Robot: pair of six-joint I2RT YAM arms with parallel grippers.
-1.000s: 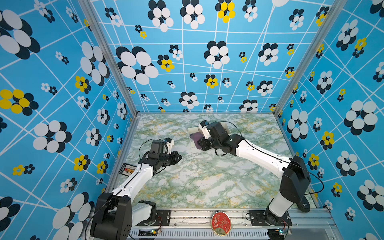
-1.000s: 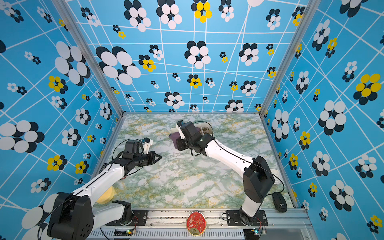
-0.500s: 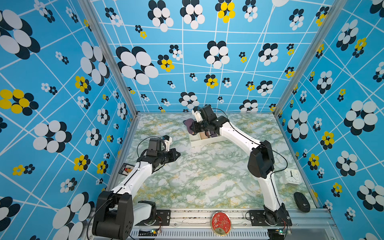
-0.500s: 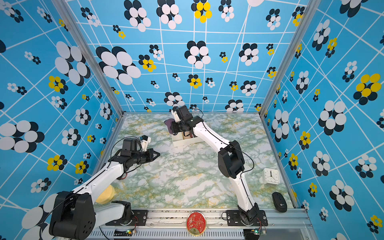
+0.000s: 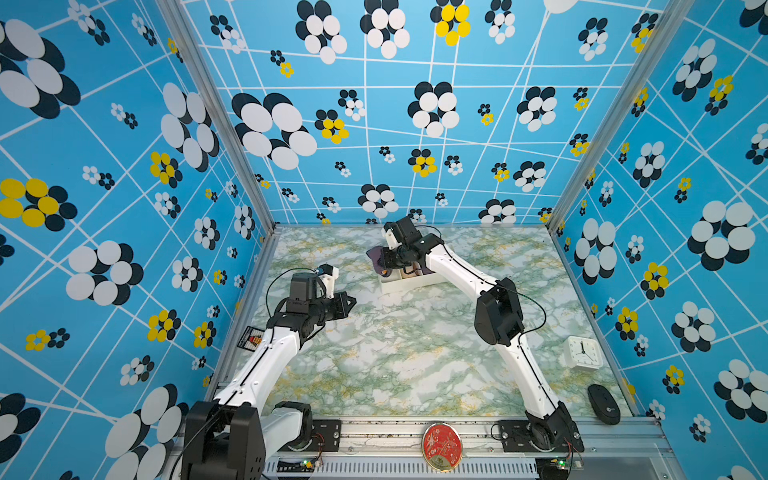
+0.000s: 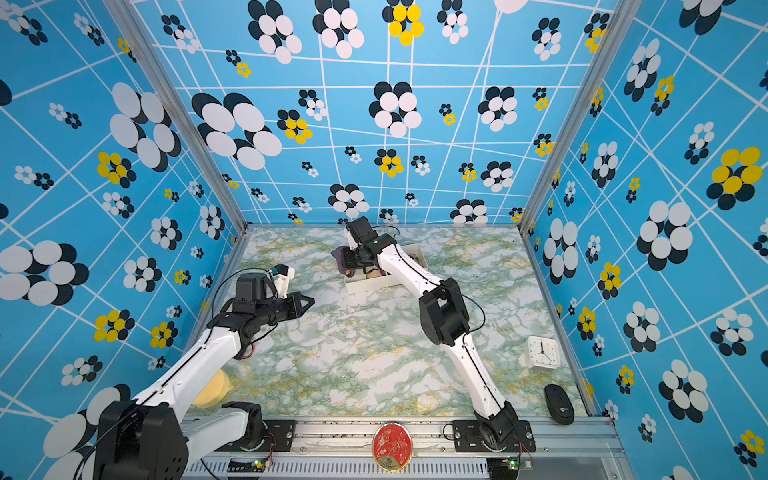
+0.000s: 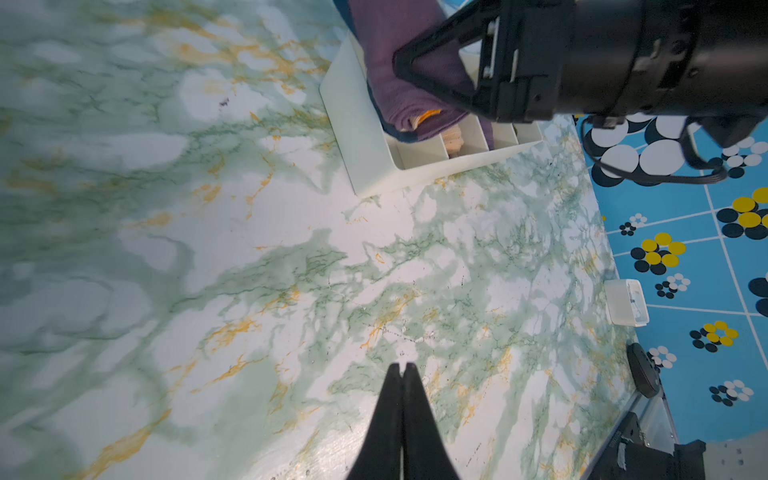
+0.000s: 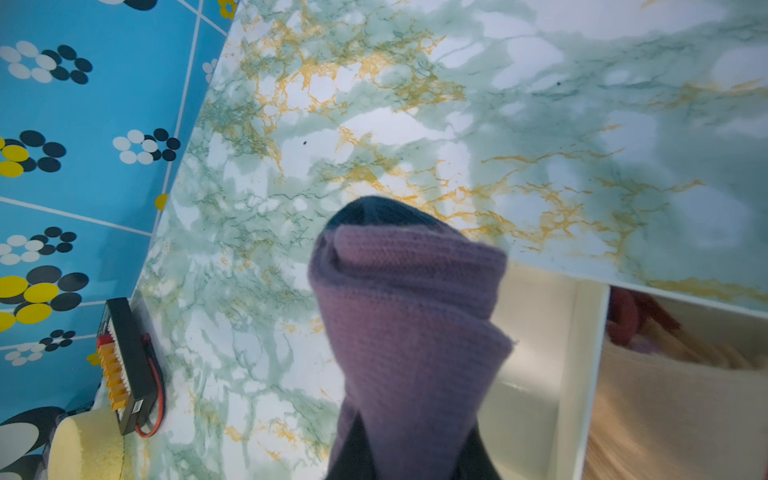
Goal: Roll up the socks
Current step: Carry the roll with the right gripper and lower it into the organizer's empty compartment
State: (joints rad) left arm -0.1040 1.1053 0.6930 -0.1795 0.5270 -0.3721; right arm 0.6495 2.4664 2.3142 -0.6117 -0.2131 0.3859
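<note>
My right gripper (image 5: 385, 261) is clamped on the purple ribbed knit socks (image 8: 409, 316), rolled into a bundle. It holds them at the end cell of the white divided plastic organiser box (image 7: 374, 162), where a peach-coloured sock roll (image 7: 454, 139) sits in a cell further along; I cannot tell whether the bundle touches the box. The bundle's dark teal tip juts past the box's end wall over the green-and-gold marbled tabletop (image 5: 415, 353). My left gripper (image 7: 402, 372), jaws pressed together and empty, hovers over bare marble well apart from the box, and a white square clock (image 5: 582, 352) and a black computer mouse (image 5: 603, 404) lie near the right front edge.
</note>
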